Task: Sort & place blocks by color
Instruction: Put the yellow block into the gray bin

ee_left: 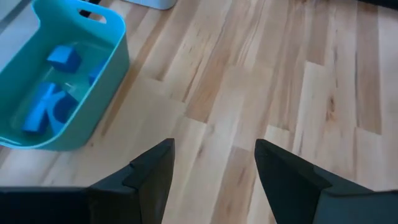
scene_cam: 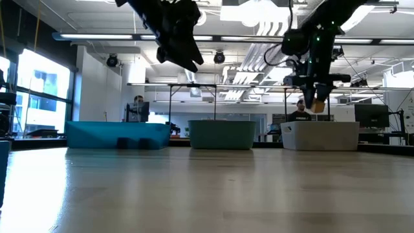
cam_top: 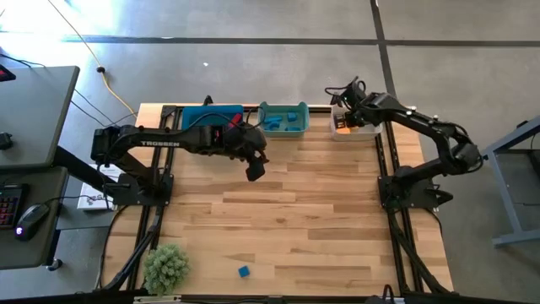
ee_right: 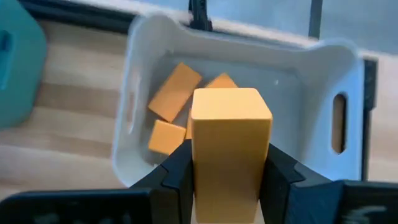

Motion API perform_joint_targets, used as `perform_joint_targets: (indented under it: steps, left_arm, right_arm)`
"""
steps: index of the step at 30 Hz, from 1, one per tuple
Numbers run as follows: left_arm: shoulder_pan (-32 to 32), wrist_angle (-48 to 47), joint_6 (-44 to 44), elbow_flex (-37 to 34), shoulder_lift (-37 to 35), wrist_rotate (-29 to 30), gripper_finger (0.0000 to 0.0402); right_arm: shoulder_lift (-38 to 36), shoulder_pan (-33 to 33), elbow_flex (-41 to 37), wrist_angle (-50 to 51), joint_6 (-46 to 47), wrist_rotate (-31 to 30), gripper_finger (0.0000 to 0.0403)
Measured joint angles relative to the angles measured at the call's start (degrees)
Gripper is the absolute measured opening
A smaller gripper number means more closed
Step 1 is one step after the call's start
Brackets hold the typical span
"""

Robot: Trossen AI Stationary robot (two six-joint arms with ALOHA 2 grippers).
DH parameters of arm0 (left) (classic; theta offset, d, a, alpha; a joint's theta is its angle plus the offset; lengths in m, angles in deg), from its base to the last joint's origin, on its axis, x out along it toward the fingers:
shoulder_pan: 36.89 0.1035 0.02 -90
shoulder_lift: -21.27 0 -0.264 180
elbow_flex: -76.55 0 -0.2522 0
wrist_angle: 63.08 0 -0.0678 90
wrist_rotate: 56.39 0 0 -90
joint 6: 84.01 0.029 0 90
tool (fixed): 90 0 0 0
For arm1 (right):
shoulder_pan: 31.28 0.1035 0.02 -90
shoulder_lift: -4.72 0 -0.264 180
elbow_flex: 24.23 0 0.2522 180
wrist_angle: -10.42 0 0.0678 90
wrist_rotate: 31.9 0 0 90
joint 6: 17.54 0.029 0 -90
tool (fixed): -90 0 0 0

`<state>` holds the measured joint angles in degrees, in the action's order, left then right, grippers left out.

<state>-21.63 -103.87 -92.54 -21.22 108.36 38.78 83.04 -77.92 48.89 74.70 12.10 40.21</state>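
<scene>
An orange block [ee_right: 230,140] hangs over the white bin [ee_right: 323,68], with my right gripper [ee_right: 229,158] shut on it at the table's far right. Several orange blocks [ee_right: 174,93] lie in that bin. The teal bin [ee_left: 106,81] at the far middle holds blue blocks [ee_left: 46,106]. Just in front of it, well above the table, my left gripper [ee_left: 214,168] is open with nothing between its fingers. One blue block [cam_top: 244,271] lies alone near the table's front edge. My right gripper pinches the orange block between its two fingers, one on each opposite side face [ee_right: 200,162]. The fingers slant steeply down from above. The block's lower part [scene_cam: 318,105] sticks out below the fingertips, lifted clear above the white bin [scene_cam: 320,136].
A blue bin [cam_top: 211,114] stands at the far left beside the teal bin [cam_top: 283,120]. A green spiky plant [cam_top: 166,268] sits at the near left corner. Bare wooden table [cam_top: 295,219] lies between the bins and the front edge. People show in the room behind.
</scene>
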Motion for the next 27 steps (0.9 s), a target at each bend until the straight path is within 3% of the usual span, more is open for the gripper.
perform_joint_targets:
  steps: [10, 16, 22, 27]
  left_arm:
    - [0.91, -0.04, 5.07, 0.0, 0.0, -0.01, 0.0213]
    - [0.91, -0.11, 6.6, 0.0, 0.0, -0.02, 0.0213]
    - [0.91, -0.09, 6.31, 0.0, 0.0, -0.02, 0.0213]
    - [0.91, -0.11, 6.22, 0.0, 0.0, -0.04, 0.0213]
  right_arm:
    - [0.04, -1.06, -10.08, -9.4, 4.56, -0.23, 0.0102]
    - [0.04, -3.85, -11.12, -12.76, 6.39, 1.19, 0.0124]
    - [0.04, -6.02, -11.12, -14.19, 5.06, 3.78, 0.0116]
    - [0.04, -7.53, -11.12, -17.1, 5.08, 4.83, 0.0169]
